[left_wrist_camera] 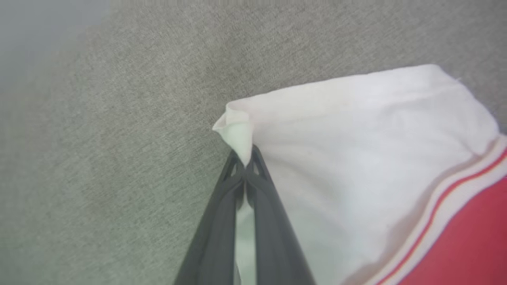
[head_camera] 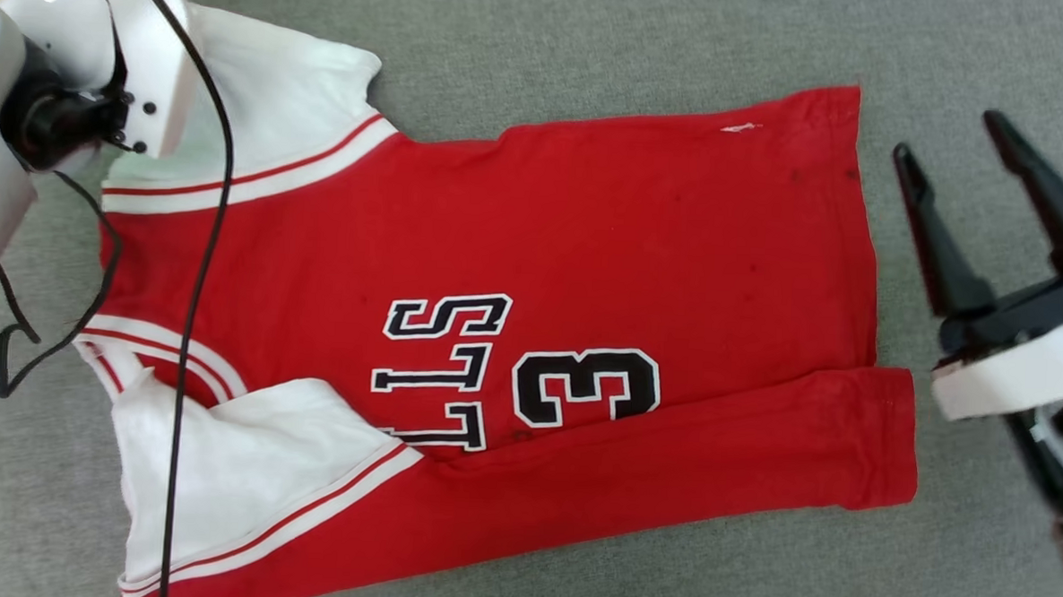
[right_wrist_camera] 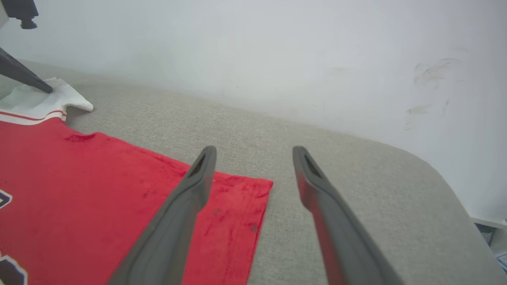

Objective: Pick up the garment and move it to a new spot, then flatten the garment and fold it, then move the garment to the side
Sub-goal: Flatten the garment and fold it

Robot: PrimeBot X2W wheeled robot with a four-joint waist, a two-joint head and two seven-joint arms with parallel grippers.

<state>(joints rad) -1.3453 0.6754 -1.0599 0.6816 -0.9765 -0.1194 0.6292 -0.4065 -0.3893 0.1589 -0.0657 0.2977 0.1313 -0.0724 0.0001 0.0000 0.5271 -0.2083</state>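
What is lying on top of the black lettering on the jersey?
A folded-over red flap of the garment and its white sleeve overlap the lowest letter. The number 3 is bare. Any lettering beneath the flap is hidden.

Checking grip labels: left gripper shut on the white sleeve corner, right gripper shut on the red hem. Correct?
No: the right wrist view shows the right gripper open, holding nothing, near the garment's red hem. The left gripper is shut on the sleeve corner.
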